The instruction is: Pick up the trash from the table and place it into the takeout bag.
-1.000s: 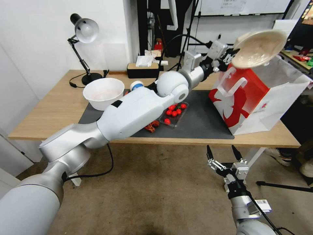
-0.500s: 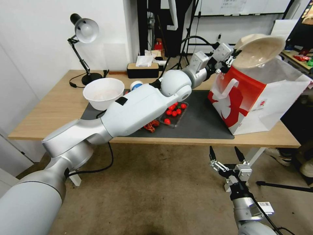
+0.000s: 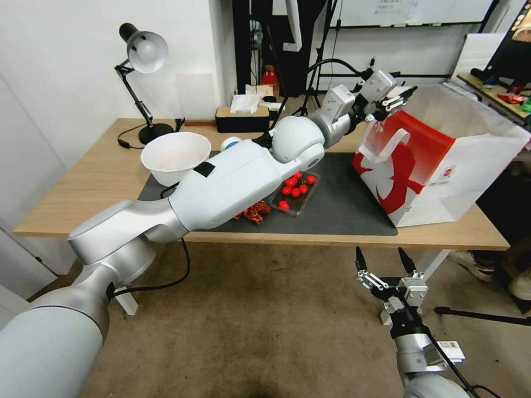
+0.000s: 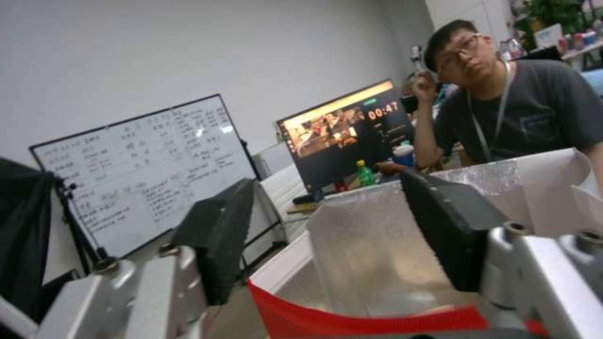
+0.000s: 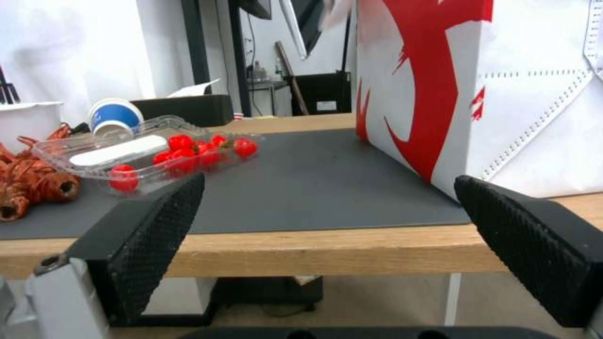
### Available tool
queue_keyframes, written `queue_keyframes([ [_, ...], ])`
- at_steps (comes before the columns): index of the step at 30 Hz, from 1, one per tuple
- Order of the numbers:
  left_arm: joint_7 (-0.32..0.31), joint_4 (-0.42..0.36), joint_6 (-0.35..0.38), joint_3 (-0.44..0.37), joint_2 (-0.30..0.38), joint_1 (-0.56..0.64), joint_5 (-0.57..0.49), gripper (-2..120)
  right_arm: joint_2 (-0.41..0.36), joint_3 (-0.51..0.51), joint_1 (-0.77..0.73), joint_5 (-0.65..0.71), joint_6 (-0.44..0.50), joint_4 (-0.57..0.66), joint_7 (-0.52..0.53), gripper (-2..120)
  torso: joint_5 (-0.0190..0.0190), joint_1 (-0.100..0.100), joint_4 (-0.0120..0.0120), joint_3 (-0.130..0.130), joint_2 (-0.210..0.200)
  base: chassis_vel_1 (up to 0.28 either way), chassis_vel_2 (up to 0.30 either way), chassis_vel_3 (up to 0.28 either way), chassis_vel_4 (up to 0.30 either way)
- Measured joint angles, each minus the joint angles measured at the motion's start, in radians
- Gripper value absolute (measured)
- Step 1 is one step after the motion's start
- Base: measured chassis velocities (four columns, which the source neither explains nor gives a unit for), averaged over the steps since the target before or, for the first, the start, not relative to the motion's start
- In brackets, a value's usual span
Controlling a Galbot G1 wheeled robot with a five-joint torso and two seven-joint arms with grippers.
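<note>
Head view: left gripper (image 3: pixel 402 95), spread, over the foil-lined red-and-white takeout bag (image 3: pixel 431 166); right gripper (image 3: pixel 385 260) spread.

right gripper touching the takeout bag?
Apart. Head view shows the right gripper open below the table edge, floor showing between it and the takeout bag.

On the table (image 3: pixel 105 182), the bowl (image 3: pixel 176 157) sits left, tomato tray (image 3: pixel 296 190) centre, takeout bag (image 3: pixel 437 160) right.

White takeout bag (image 3: pixel 442 160) with red printed panel and silver foil lining, dark grey mat (image 3: pixel 343 204), light-wood table (image 3: pixel 99 182), blue-and-white cup (image 5: pixel 113 117), red cherry tomatoes (image 3: pixel 296 185)
</note>
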Motion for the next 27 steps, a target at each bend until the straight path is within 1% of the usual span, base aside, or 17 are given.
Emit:
queue_keyframes([
  [2,-0.031,-0.037,0.002,-0.014,0.042,0.032,-0.016,76,0.000,0.000,-0.001,0.000,0.000,0.005,0.000,100,-0.0001,0.000,0.0002,0.000,0.000,0.000,0.000,0.000,0.000],
  [6,-0.049,-0.098,0.019,-0.044,0.105,0.089,-0.021,86,0.001,-0.001,-0.002,0.000,0.000,0.008,0.000,100,-0.0002,0.000,0.0003,0.000,0.000,0.000,0.000,0.000,0.000],
  [9,-0.058,-0.208,0.044,-0.127,0.210,0.213,0.000,99,0.003,-0.003,-0.002,0.000,-0.001,0.008,-0.001,100,-0.0004,0.000,0.0004,0.000,0.000,0.000,0.000,0.000,0.000],
  [10,-0.058,-0.245,0.046,-0.163,0.241,0.266,0.017,99,0.003,-0.004,-0.002,0.000,-0.001,0.008,-0.001,100,-0.0004,0.000,0.0005,0.000,0.000,0.000,0.000,0.000,0.000],
  [11,-0.058,-0.245,0.046,-0.163,0.241,0.266,0.017,99,0.003,-0.004,-0.002,0.000,-0.001,0.008,-0.001,100,-0.0004,0.000,0.0005,0.000,0.000,0.000,0.000,0.000,0.000],
  [13,-0.055,-0.317,0.050,-0.242,0.295,0.372,0.045,100,0.003,-0.004,-0.003,0.000,-0.001,0.009,-0.002,100,-0.0007,0.000,0.0007,0.000,0.000,0.000,0.000,0.000,0.000],
  [14,-0.055,-0.317,0.050,-0.242,0.295,0.372,0.045,100,0.003,-0.004,-0.003,0.000,-0.001,0.009,-0.002,100,-0.0007,0.000,0.0007,0.000,0.000,0.000,0.000,0.000,0.000],
  [15,-0.040,-0.394,0.048,-0.342,0.344,0.510,0.082,100,0.002,-0.004,-0.006,0.000,-0.001,0.013,-0.002,100,-0.0005,0.000,0.0005,0.000,0.000,0.000,0.000,0.000,0.000],
  [16,-0.032,-0.418,0.044,-0.382,0.362,0.571,0.100,100,0.000,-0.004,-0.007,0.000,-0.001,0.015,-0.002,100,-0.0005,0.000,0.0004,0.000,0.000,0.000,0.000,0.000,0.000],
  [17,-0.032,-0.418,0.044,-0.382,0.362,0.571,0.100,100,0.000,-0.004,-0.007,0.000,-0.001,0.015,-0.002,100,-0.0005,0.000,0.0004,0.000,0.000,0.000,0.000,0.000,0.000],
  [19,0.004,-0.478,0.016,-0.512,0.411,0.769,0.154,100,-0.007,-0.002,-0.009,0.000,-0.001,0.021,-0.002,100,-0.0007,0.000,0.0005,0.000,0.000,0.000,0.000,0.000,0.000],
  [20,0.004,-0.478,0.016,-0.512,0.411,0.769,0.154,100,-0.007,-0.002,-0.009,0.000,-0.001,0.021,-0.002,100,-0.0007,0.000,0.0005,0.000,0.000,0.000,0.000,0.000,0.000],
  [22,0.018,-0.522,-0.021,-0.650,0.431,0.948,0.221,100,-0.015,-0.001,-0.009,0.001,-0.001,0.026,-0.002,100,-0.0001,0.000,0.0008,0.000,0.000,0.000,0.000,0.000,0.000],
  [23,0.018,-0.522,-0.021,-0.650,0.431,0.948,0.221,100,-0.015,-0.001,-0.009,0.001,-0.001,0.026,-0.002,100,-0.0001,0.000,0.0008,0.000,0.000,0.000,0.000,0.000,0.000],
  [25,0.012,-0.558,-0.058,-0.765,0.416,1.127,0.286,100,-0.020,0.000,-0.008,0.002,-0.001,0.032,-0.002,100,-0.0006,0.000,0.0004,0.000,0.000,0.000,0.000,0.000,0.000],
  [26,0.012,-0.558,-0.058,-0.765,0.416,1.127,0.286,100,-0.020,0.000,-0.008,0.002,-0.001,0.032,-0.002,100,-0.0006,0.000,0.0004,0.000,0.000,0.000,0.000,0.000,0.000],
  [27,0.010,-0.570,-0.068,-0.806,0.402,1.184,0.311,100,-0.022,0.000,-0.007,0.003,-0.001,0.033,-0.002,100,-0.0005,0.000,0.0002,0.000,0.000,0.000,0.000,0.000,0.000],
])
